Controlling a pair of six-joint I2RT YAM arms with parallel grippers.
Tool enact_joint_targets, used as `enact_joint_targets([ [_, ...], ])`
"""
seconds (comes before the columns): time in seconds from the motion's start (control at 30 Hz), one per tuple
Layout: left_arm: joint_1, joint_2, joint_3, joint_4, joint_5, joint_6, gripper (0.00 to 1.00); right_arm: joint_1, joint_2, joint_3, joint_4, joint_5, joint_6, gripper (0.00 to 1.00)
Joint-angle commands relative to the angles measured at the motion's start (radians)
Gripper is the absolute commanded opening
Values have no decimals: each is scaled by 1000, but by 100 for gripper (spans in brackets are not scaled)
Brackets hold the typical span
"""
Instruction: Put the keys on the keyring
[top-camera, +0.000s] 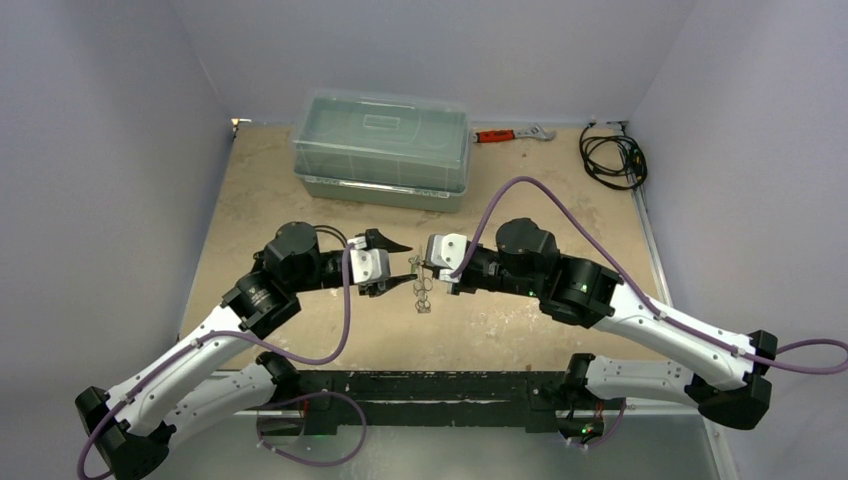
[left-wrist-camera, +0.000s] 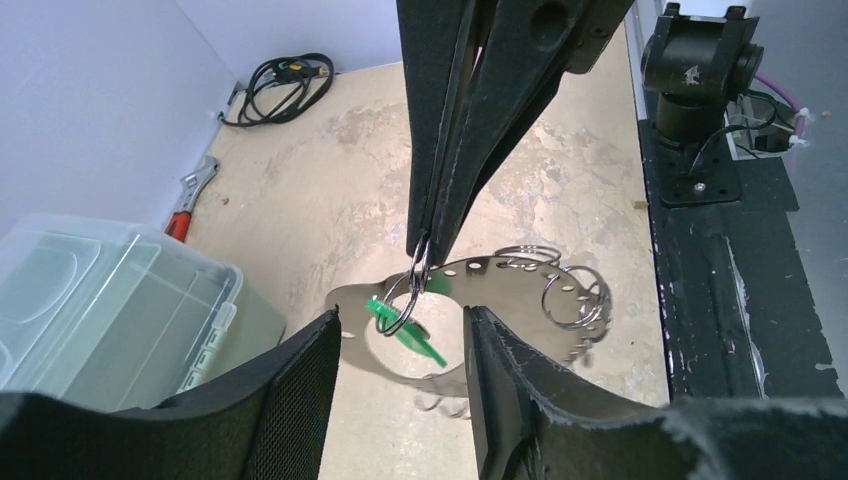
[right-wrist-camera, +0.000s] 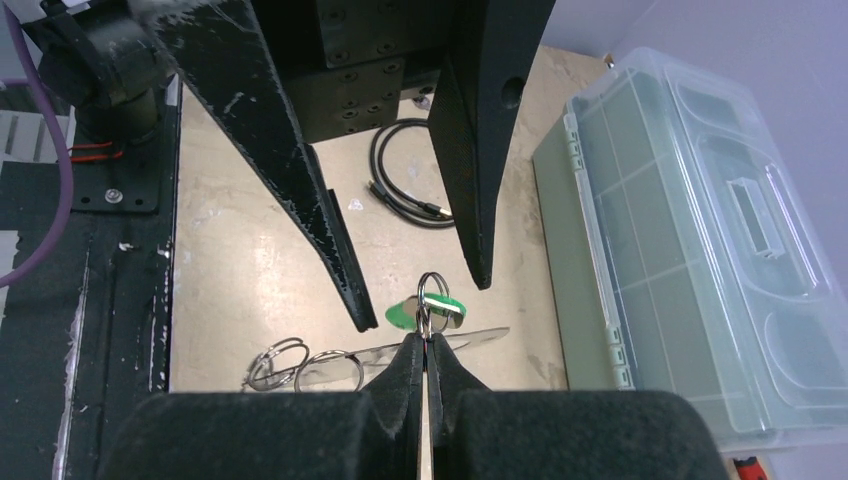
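My right gripper (right-wrist-camera: 425, 342) is shut on the thin wire ring of the keyring (right-wrist-camera: 432, 273) and holds it above the table. A green-headed key (left-wrist-camera: 422, 347) hangs on that ring. From the same ring hangs a flat pale plate (left-wrist-camera: 500, 275) with one big hole and small holes, and more wire rings (left-wrist-camera: 575, 297) hang along the plate's edge. My left gripper (left-wrist-camera: 402, 314) is open, one finger on each side of the green key (right-wrist-camera: 397, 316) and touching nothing. In the top view both grippers meet at mid-table, left (top-camera: 408, 265) and right (top-camera: 424, 267), with the keyring (top-camera: 422, 290) dangling below.
A clear lidded plastic box (top-camera: 382, 145) stands at the back. A red-handled wrench (top-camera: 510, 133) lies beside it and a black coiled cable (top-camera: 612, 160) at the back right. The black base bar (top-camera: 430, 385) runs along the near edge.
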Motion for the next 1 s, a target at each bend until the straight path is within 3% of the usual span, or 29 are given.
enact_joint_targets([
  [0.0, 16, -1, -6, 58, 41, -15, 45, 3, -32, 7, 59, -28, -11, 0],
  [0.37, 58, 17, -11, 109, 125, -57, 24, 4, -81, -34, 91, -51, -11, 0],
  [0.6, 67, 31, -30, 162, 211, -67, 34, 4, -90, -54, 113, -53, -7, 0],
  [0.77, 68, 18, -52, 199, 223, -73, 24, 4, -92, -60, 124, -54, -10, 0],
  [0.97, 68, 22, -62, 225, 234, -84, 0, 4, -92, -61, 129, -45, -15, 0],
])
